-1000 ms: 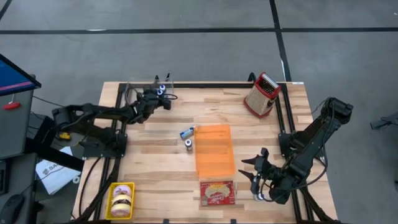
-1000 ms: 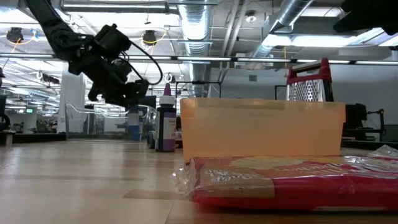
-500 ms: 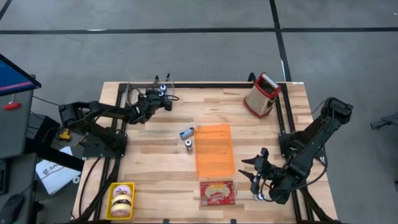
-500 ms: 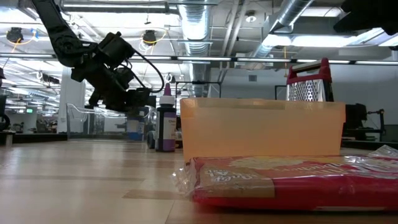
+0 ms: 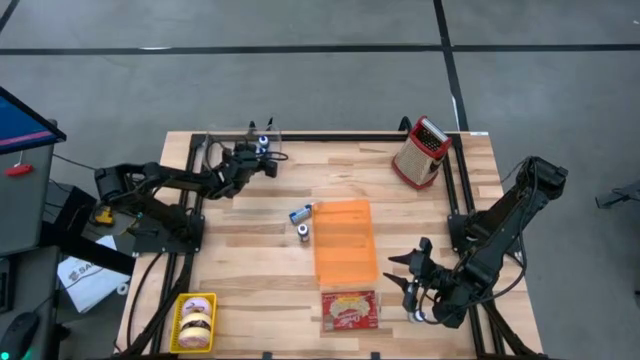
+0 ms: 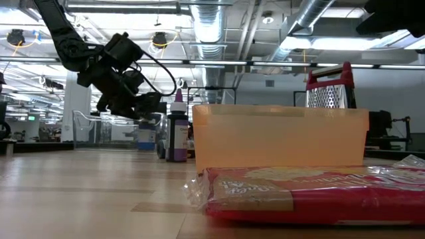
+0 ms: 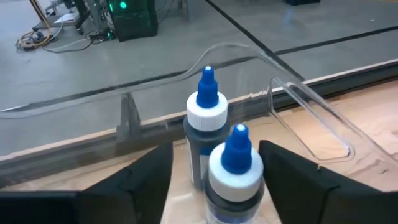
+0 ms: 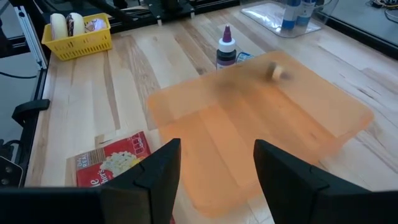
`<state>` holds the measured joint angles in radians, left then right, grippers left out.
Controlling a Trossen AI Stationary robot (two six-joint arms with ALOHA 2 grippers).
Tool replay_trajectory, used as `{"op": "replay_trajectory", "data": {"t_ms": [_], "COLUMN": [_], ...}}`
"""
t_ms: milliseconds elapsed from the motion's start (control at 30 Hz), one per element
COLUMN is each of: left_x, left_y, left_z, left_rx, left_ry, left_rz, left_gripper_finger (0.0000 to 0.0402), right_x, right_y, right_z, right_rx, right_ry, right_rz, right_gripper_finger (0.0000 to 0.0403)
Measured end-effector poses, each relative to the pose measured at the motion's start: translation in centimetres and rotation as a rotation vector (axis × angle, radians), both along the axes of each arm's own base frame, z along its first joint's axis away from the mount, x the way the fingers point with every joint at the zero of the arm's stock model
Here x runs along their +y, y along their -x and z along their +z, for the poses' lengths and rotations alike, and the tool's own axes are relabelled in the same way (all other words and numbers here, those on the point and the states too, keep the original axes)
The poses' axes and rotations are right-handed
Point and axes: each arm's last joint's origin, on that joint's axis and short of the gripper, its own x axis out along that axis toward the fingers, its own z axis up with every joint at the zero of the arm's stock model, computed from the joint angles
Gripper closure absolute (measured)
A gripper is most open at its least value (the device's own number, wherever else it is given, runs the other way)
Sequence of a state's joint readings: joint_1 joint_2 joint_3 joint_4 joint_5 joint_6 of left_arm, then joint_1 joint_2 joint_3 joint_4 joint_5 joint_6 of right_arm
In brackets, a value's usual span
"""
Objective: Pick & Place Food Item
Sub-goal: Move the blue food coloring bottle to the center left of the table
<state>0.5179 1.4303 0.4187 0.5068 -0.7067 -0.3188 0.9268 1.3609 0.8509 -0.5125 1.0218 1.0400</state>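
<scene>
Left gripper at the table's far left corner, over a clear plastic bin; its wall is nearly invisible from above. Jaws parted either side of the nearer of two blue-capped bottles, gaps visible, no grip. Right gripper raised at the near right edge, jaws spread, nothing between them. Popcorn packet lies flat at the near edge, just beside the orange bin. Two small bottles by the orange bin, labels unreadable. Grater far right; yellow basket near left.
</scene>
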Motion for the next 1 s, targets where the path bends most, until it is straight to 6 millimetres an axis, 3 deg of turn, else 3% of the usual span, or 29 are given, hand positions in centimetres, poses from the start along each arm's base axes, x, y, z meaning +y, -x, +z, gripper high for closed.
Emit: {"op": "replay_trajectory", "data": {"t_ms": [233, 500, 733, 900, 1000], "left_x": [-0.4, -3.2, -7.1, -9.7, -11.2], "left_y": [-0.2, 0.3, 1.1, 0.8, 0.4], "left_z": [1.5, 6.6, 9.5, 9.3, 8.5], "left_rx": [0.004, -0.102, -0.197, -0.228, -0.188], "left_ry": [-0.072, -0.214, -0.255, -0.169, -0.164], "left_rz": [-0.06, -0.28, -0.696, -1.09, -1.225], "left_gripper_finger": [0.0146, 0.0157, 0.0168, 0.0175, 0.0181], "right_x": [0.0, -0.9, -1.6, -2.2, -2.4], "right_y": [0.0, 0.1, 0.5, 0.1, -0.3], "right_z": [0.0, 0.7, 1.5, 1.2, 1.1], "right_rx": [0.004, 0.004, 0.016, 0.107, 0.139], "right_ry": [0.008, 0.019, 0.004, -0.039, -0.054], "right_rz": [0.001, -0.008, -0.002, 0.029, 0.039], "right_gripper_finger": [0.0207, 0.0207, 0.0207, 0.0207, 0.0207]}}
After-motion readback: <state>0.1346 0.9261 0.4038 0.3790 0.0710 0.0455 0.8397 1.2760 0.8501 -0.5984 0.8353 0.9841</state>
